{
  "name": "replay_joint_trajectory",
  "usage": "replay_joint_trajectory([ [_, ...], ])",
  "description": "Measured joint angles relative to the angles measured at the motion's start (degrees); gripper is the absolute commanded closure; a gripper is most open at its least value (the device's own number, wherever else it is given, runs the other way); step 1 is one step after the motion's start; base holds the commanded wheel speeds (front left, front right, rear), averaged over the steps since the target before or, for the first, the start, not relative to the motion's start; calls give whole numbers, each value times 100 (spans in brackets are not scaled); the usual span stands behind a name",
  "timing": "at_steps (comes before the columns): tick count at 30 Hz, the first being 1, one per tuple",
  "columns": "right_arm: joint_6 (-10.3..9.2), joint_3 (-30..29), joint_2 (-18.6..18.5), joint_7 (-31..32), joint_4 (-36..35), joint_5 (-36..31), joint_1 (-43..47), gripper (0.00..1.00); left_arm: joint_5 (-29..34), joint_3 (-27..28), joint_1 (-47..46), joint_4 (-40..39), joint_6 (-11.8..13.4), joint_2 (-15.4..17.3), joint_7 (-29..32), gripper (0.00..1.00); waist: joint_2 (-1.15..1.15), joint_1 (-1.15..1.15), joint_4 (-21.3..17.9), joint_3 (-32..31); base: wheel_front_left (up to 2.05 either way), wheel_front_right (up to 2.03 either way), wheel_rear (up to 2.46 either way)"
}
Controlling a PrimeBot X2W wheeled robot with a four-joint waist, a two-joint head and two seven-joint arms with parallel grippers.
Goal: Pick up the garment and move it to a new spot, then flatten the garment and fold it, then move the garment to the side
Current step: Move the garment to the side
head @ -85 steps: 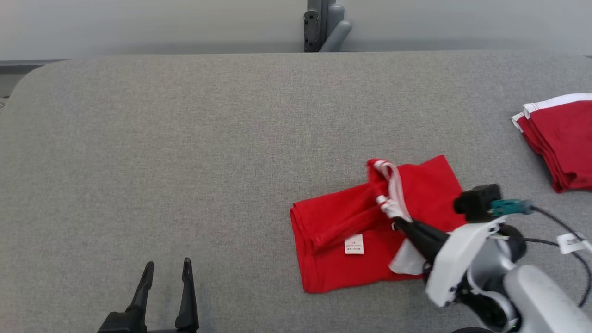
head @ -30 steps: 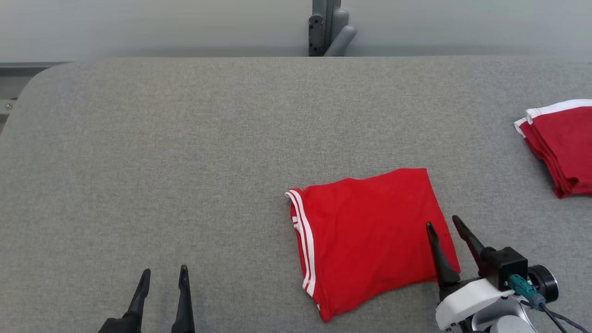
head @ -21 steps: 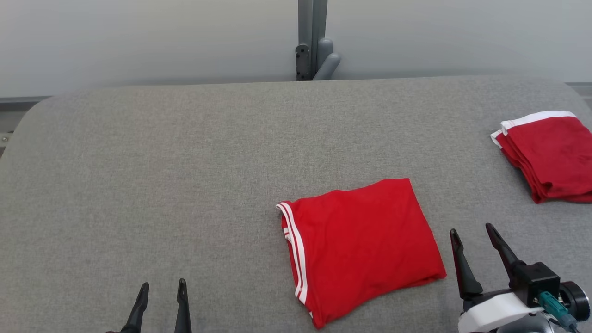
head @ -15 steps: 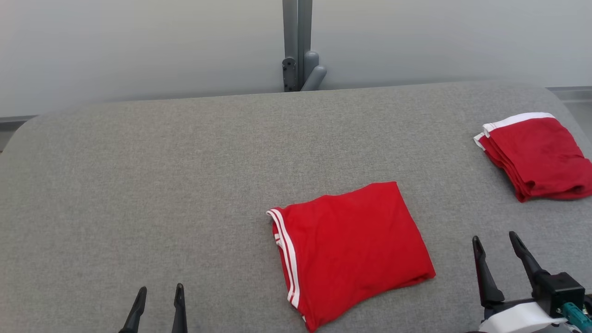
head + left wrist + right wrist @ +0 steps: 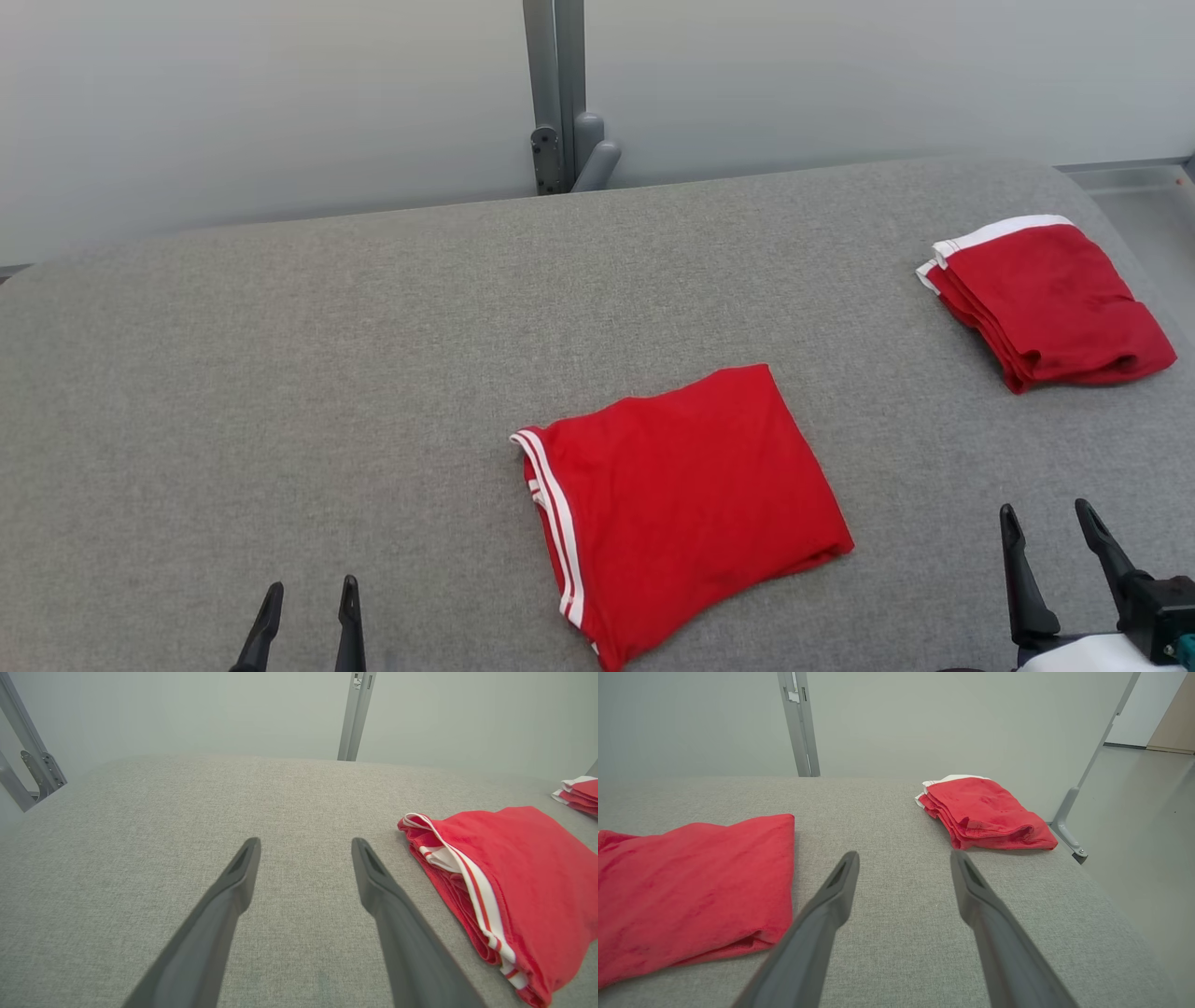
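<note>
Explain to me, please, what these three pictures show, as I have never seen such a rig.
This is a wheeled robot with two arms. One picture comes from a camera on its head, looking down at a grey padded table. The other two come from cameras on its wrists, each looking along that arm's two dark fingers. The left end effector and the right end effector are both open and hold nothing. A folded red garment with white stripes lies before the robot; a second folded red garment lies toward the table's far right corner.
</note>
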Motion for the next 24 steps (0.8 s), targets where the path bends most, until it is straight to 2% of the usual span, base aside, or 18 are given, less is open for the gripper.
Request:
replay_joint_trajectory([
  [6,0,90,-4,0,9,38,-48,0,9,9,-1,10,-36,0,0,0,0,0,32,61,0,0,0],
  [9,0,436,-90,7,186,315,-298,0,-8,23,-9,-12,-33,0,0,0,0,0,50,124,0,0,0],
  [11,-1,862,-215,366,343,642,-616,0,-18,11,-17,-20,-32,0,0,0,0,0,52,184,0,0,0],
  [14,2,1516,-504,1230,491,1120,-1302,0,-20,-55,-62,-12,-44,0,0,0,0,0,51,306,0,0,0],
  [16,1,1758,-626,1707,662,1425,-1778,0,-36,-87,-143,-11,-51,-1,0,0,0,0,51,410,0,0,0],
  [19,4,2120,-706,2294,1180,1740,-2290,0,-54,-160,-257,16,-60,-1,0,0,2,0,76,555,0,0,0],
  [20,0,2331,-772,2531,1585,1891,-2481,0,-55,-234,-297,70,-77,-2,1,0,2,0,135,607,0,0,0],
  [24,0,2476,-736,2605,2232,2183,-2774,0,-88,-268,-394,83,-43,-2,0,0,2,0,311,640,0,0,0],
])
